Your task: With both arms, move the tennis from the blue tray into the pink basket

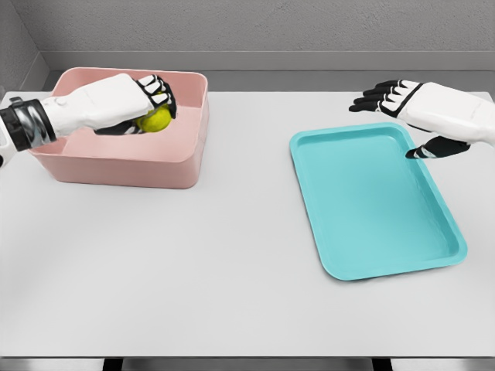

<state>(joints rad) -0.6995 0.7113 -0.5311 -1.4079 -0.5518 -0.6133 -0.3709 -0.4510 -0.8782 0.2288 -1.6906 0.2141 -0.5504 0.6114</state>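
Note:
A yellow-green tennis ball is held over the inside of the pink basket at the table's far left. My left hand has its fingers curled around the ball, just below the basket's rim height. The blue tray lies at the right of the table with nothing in it. My right hand hovers over the tray's far right corner, fingers spread and holding nothing.
The white table spreads wide between basket and tray and toward the front edge. A grey wall runs behind the table's far edge.

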